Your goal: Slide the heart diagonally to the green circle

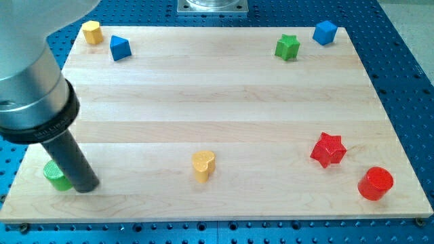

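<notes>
The yellow heart [203, 165] lies low on the wooden board [224, 102], a little left of centre. The green circle [55, 175] sits at the view's bottom left corner, partly hidden behind my rod. My tip [87, 186] rests on the board right against the green circle's right side, far to the left of the heart.
A yellow hexagon [91, 32] and a blue triangular block [120, 47] sit at the top left. A green star [287, 47] and a blue cube [325, 32] sit at the top right. A red star [328, 150] and a red cylinder [375, 183] sit at the bottom right.
</notes>
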Tool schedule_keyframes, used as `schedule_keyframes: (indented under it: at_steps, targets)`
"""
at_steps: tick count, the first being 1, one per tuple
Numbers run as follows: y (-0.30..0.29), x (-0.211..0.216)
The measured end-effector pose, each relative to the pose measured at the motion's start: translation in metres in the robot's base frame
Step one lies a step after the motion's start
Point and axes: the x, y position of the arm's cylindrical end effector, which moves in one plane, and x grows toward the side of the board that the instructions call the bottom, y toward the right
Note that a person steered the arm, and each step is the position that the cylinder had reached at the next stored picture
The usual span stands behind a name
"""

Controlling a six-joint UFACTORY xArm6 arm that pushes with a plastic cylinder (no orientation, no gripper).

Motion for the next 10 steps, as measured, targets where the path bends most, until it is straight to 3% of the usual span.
schedule_keyframes:
  at_steps: [1,2,3,4,5,6,7,8,10]
  targets:
    - [-0.015,-0.031]
    - [-0.031,-0.033]
    - [0.014,-0.044]
    - [0.124,-0.021]
    - [0.194,0.013]
    - [0.227,0.033]
    - [0.315,0.033]
    - [0.345,0.009]
    - [0.175,-0.01]
